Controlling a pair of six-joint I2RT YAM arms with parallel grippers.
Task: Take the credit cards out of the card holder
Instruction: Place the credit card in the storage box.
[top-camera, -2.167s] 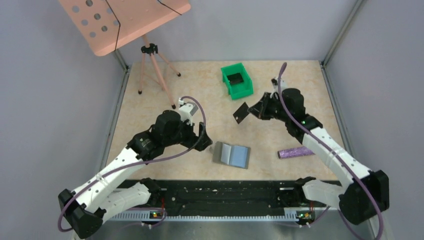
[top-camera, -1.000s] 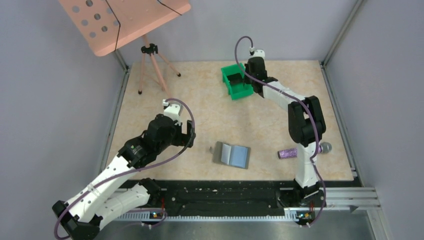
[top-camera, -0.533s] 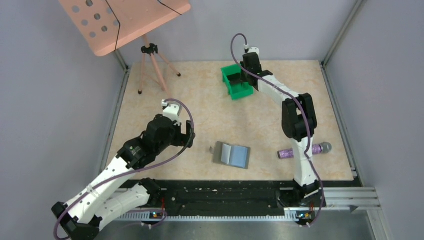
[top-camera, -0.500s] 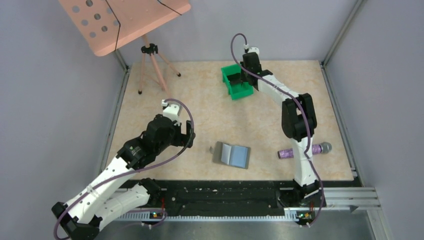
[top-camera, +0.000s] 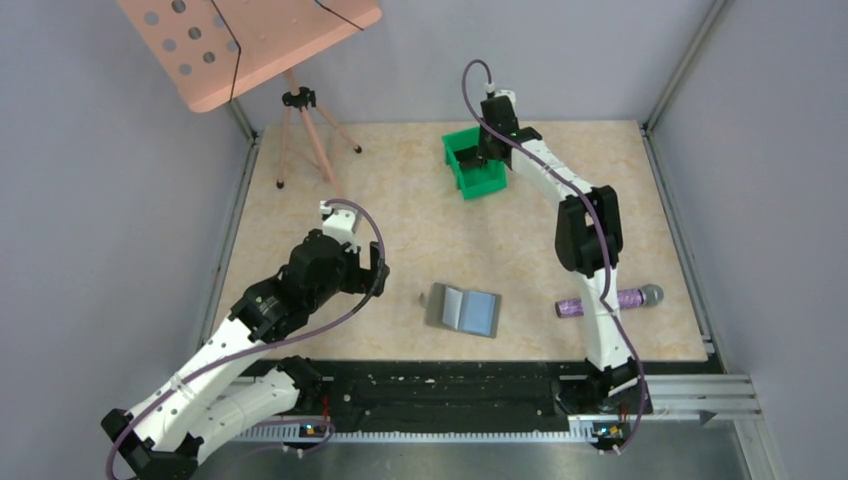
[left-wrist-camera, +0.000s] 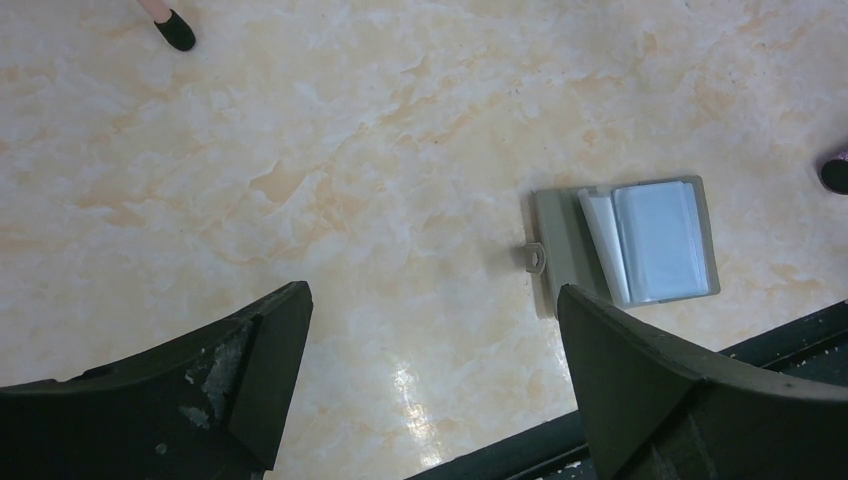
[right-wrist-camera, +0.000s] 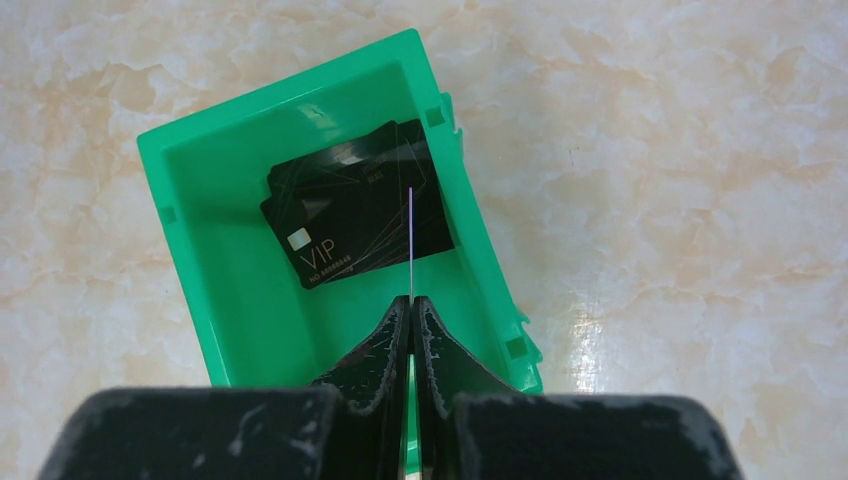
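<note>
R gripper (right-wrist-camera: 411, 302) w/ thin edge-on card (right-wrist-camera: 411, 240) pinched, we've moved over green plastic bin (right-wrist-camera: 200, 290); drop next. L gripper (left-wrist-camera: 430, 300) wide open, empty.

Lab test cell: grey enclosure walls (top-camera: 90, 250)

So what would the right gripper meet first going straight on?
Probably the black VIP cards in the green bin; the card the right gripper holds would touch first. Depth unclear.
</note>
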